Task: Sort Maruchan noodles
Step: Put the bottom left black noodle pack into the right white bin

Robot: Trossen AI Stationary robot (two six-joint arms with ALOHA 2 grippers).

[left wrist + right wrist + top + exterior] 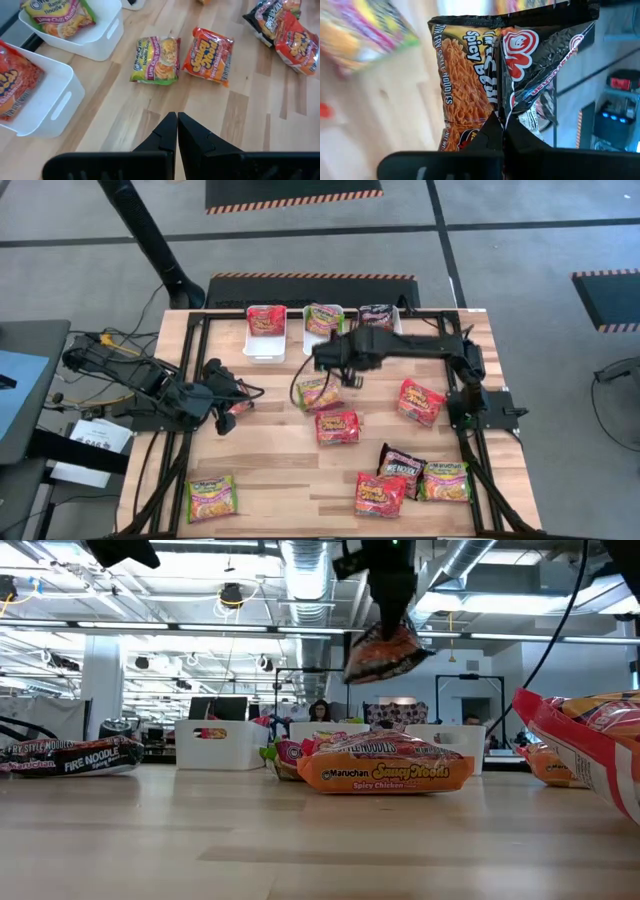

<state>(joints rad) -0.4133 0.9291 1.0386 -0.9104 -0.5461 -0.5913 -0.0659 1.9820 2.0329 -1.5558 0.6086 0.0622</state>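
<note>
Your right gripper (502, 125) is pinched tight on a black spicy-noodle packet (490, 75) and holds it in the air — in the high view it hangs over the table's far middle, just in front of the three white bins (266, 340). In the low view the packet (385, 652) dangles clear above the table.

Your left gripper (177, 131) sits closed and empty at the left side of the table (270, 470).

Each bin already holds one packet: red (265, 319), green (322, 318), black (376, 313).

Loose on the wood — a green packet (318, 392) and an orange one (338, 426) near centre, a red one (421, 401) to the right, a cluster of three (405, 480) near the right front, and one green packet (211, 497) at the left front.
</note>
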